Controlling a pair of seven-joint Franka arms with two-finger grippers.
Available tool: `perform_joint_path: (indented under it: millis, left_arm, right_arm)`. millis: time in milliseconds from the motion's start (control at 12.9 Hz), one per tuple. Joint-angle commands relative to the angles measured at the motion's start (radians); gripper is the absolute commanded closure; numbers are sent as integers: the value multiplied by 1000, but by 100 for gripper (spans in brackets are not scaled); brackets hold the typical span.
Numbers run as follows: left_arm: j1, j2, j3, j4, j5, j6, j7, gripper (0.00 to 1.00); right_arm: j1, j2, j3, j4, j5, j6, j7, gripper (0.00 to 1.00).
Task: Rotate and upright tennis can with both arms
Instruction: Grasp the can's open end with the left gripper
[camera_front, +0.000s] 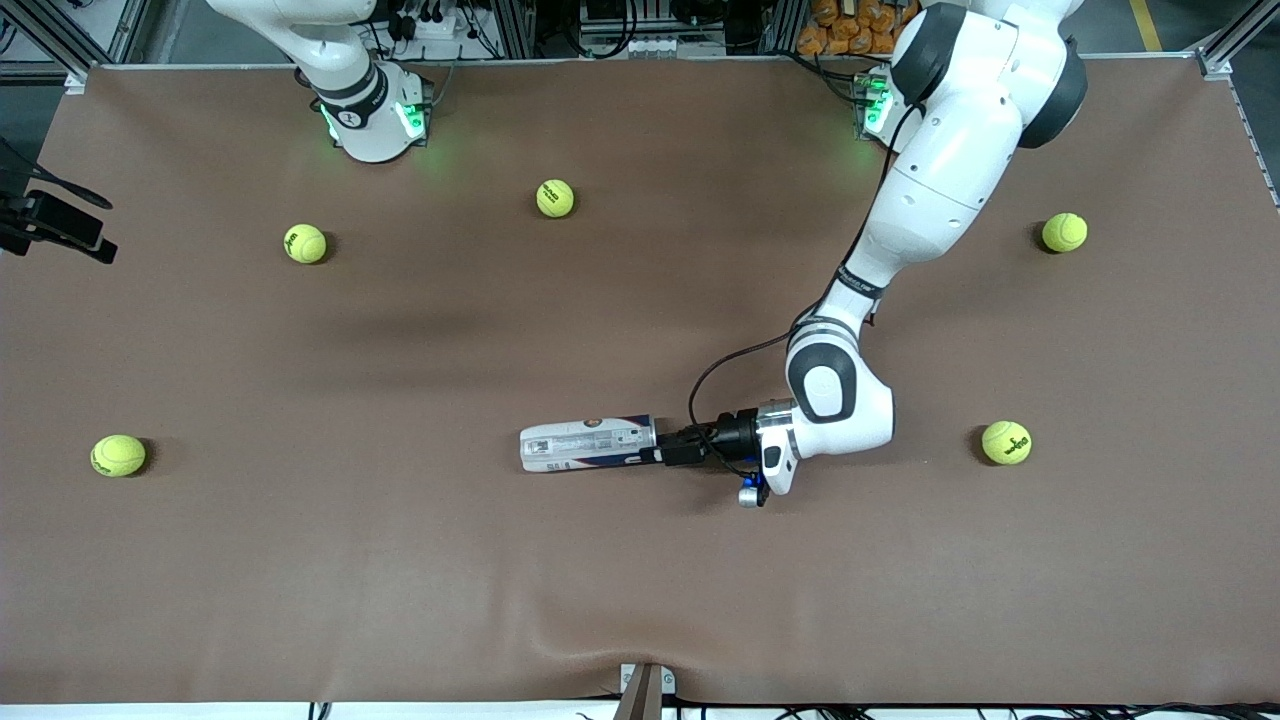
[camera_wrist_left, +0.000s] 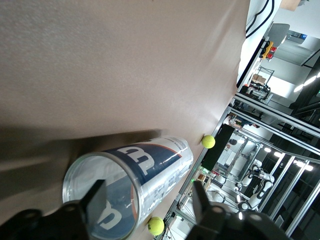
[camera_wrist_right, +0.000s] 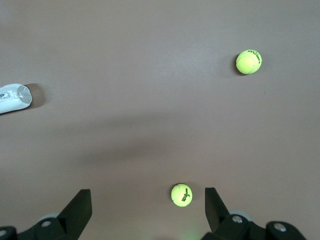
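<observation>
Tennis can (camera_front: 588, 444) lying on its side on the brown table cover (camera_front: 640, 600) near the middle, long axis running along the table's length, open silver rim toward the left arm's end, closed end toward the right arm's; left gripper (camera_front: 668, 450) low at that rim, fingers (camera_wrist_left: 95, 205) straddling the mouth, part open, no firm hold visible. Right gripper (camera_wrist_right: 147, 205) at the front view's left edge, spread wide, empty, waiting over a tennis ball (camera_wrist_right: 181, 194); can's label half readable.
</observation>
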Motion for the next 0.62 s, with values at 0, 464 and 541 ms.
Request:
perform_joint_path:
  millis: [0,464,541]
  left_arm:
    - [-41,22,5,43,-81,41,17,69]
    - [-55,-74,46,45,25,43,-13,100]
    - [-51,-104,46,45,124,41,-71,100]
  right_arm:
    - [-15,7,15,17,-10,-13,7,0]
    - [-9,9,16,12,-8,-13,7,0]
    - [-7,10,18,11,-8,-13,7,0]
